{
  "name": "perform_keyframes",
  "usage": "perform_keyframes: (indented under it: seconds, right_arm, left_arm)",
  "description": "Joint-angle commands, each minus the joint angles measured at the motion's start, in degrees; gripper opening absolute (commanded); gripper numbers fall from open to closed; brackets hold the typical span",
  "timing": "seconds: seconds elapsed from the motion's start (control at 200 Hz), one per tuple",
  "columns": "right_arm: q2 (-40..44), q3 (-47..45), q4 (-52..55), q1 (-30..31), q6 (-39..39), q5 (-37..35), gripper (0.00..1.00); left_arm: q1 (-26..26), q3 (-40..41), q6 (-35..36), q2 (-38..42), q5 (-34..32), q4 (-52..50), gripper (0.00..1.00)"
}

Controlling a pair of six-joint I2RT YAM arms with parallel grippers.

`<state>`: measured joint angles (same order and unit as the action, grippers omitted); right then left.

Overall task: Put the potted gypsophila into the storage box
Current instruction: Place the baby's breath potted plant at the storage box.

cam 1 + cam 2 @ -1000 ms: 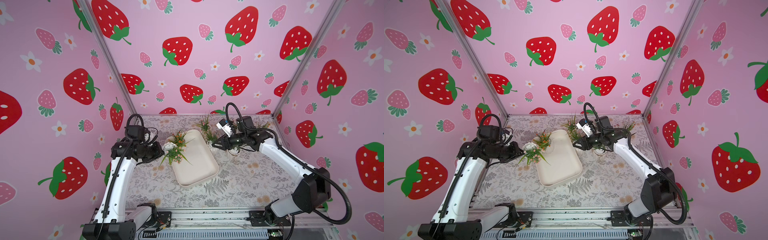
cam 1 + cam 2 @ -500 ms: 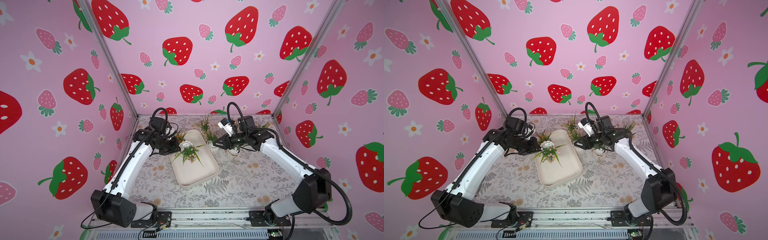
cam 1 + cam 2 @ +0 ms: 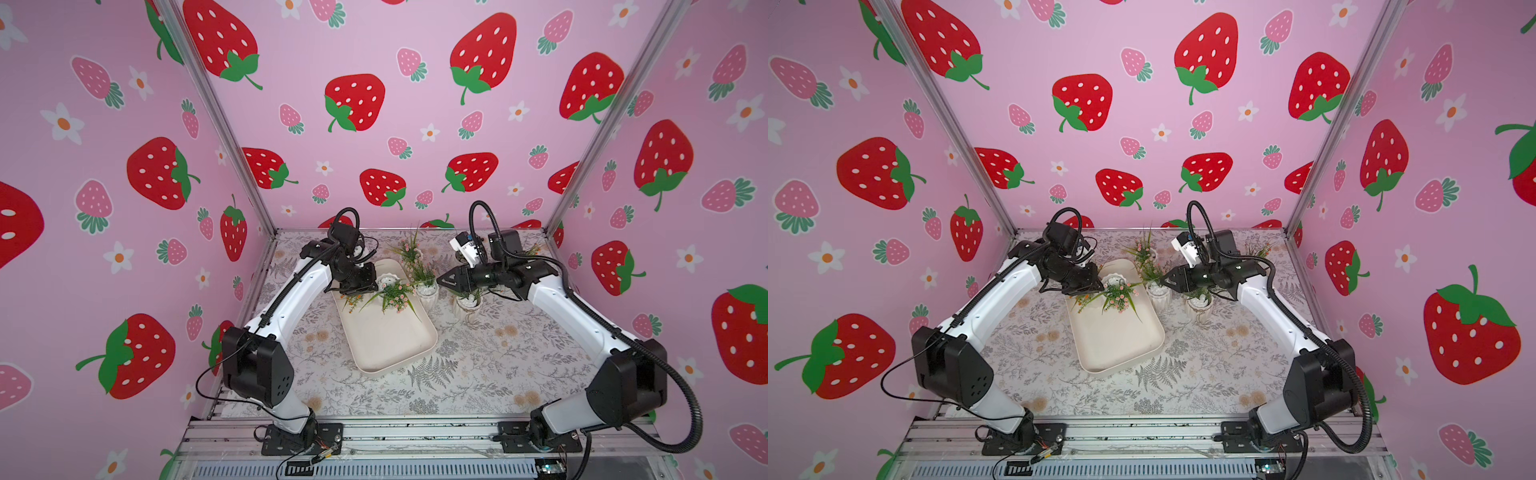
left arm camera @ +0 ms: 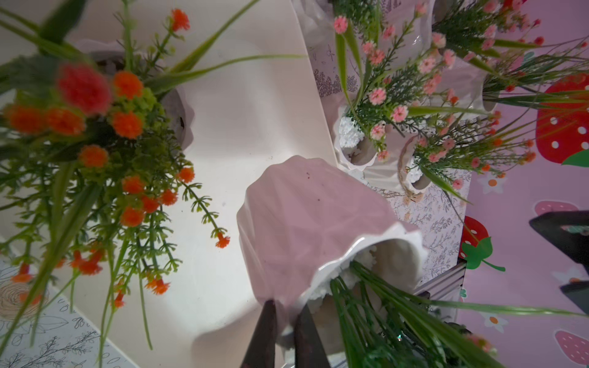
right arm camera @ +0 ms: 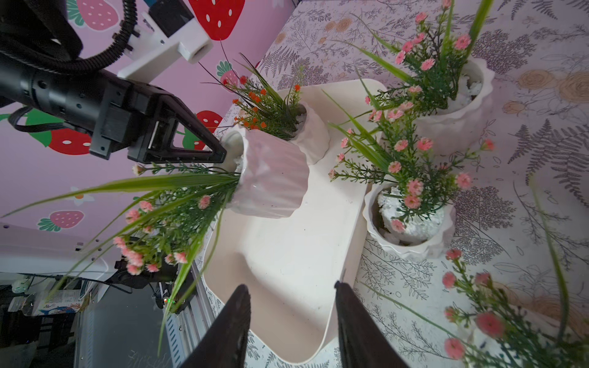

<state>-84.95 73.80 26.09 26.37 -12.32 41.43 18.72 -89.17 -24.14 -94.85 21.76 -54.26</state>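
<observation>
White pot, pink sprigs: the potted gypsophila is found over the far end of the storage box, tipped well off upright.
Long axis: the pot's mouth is turned toward the near end of the box and its base toward the far end. The stems and long leaves are thrown out toward the near end of the box.
Contact below: none; the pot's lower side is hanging above the box floor.
Hold: the pot's rim is pinched between the fingers of the left gripper, which is clamped tight on it. The pot lies straight out beyond the fingertips.
Box: a shallow cream-white tray, its near half left bare.
Set in the box: an orange-flowered pot is seen at the far corner on the left arm's side, just beside the held pot. Whether the two are touching cannot be told.
Outside the box: two more pink-flowered pots are stood on the patterned table, close along the box's side nearer the right arm.
Right gripper: partly open and empty, held above that same side of the box, apart from the held pot.
Nearer arm: the left, by which the pot is gripped.
Coming move, as judged: the pot would need to be swung base-down and set on the floor before the rim is let go. If it is freed while tipped, a roll onto its side is likely.
</observation>
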Motion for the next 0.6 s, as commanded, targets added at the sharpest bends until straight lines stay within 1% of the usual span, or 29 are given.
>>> perform_keyframes:
  seconds: [0.0, 0.24, 0.405, 0.495, 0.595]
  right_arm:
    - [2.1, -0.8, -1.0, -0.5, 0.0, -0.1, 0.46]
    - [2.6, -1.4, -1.3, -0.9, -0.1, -0.1, 0.46]
    - [2.7, -1.6, -1.3, -1.1, -0.2, -0.1, 0.46]
    - [2.8, -1.7, -1.4, -1.1, -0.2, -0.1, 0.46]
    - [2.6, -1.7, -1.5, -1.1, -0.3, 0.1, 0.46]
  left_arm:
    - [1.0, -4.1, -1.6, -1.1, -0.6, 3.5, 0.00]
    - [1.0, -7.7, -2.5, -5.5, -6.9, 3.8, 0.00]
    - [-0.1, -9.4, -3.5, -8.0, -7.3, 5.0, 0.00]
    - [-0.5, -10.4, -3.7, -9.5, -5.8, 5.7, 0.00]
    - [-1.1, -11.1, -4.1, -10.7, -6.1, 6.4, 0.00]
